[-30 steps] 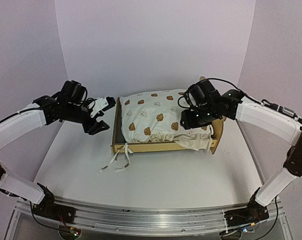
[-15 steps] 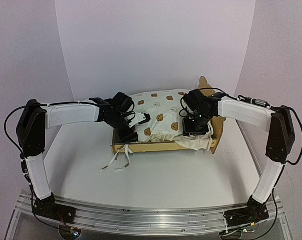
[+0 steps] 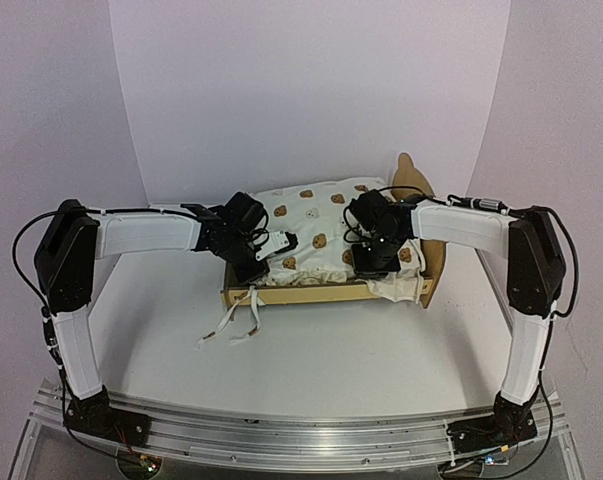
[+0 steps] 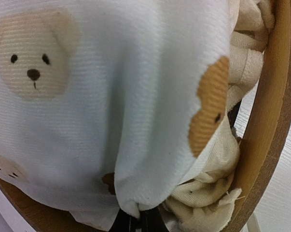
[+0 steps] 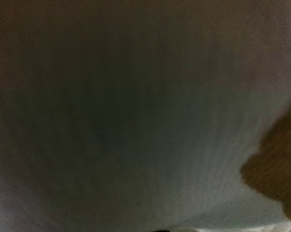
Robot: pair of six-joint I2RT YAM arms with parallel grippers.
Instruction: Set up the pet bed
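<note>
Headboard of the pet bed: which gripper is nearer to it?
Right. The right gripper is on the cushion beside the headboard; the left gripper grips the cushion at the opposite end.

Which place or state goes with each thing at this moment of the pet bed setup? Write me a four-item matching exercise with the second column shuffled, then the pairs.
Things:
1. left gripper
2. right gripper
3. headboard
4. white ties

Places or states:
A. trailing on the table off the near left corner of the pet bed
B. standing up at the bed's right end
C. shut on a pinch of the cushion fabric
D. pressed down on the cushion, jaws hidden

Pairs: 1-C, 2-D, 3-B, 4-A
</note>
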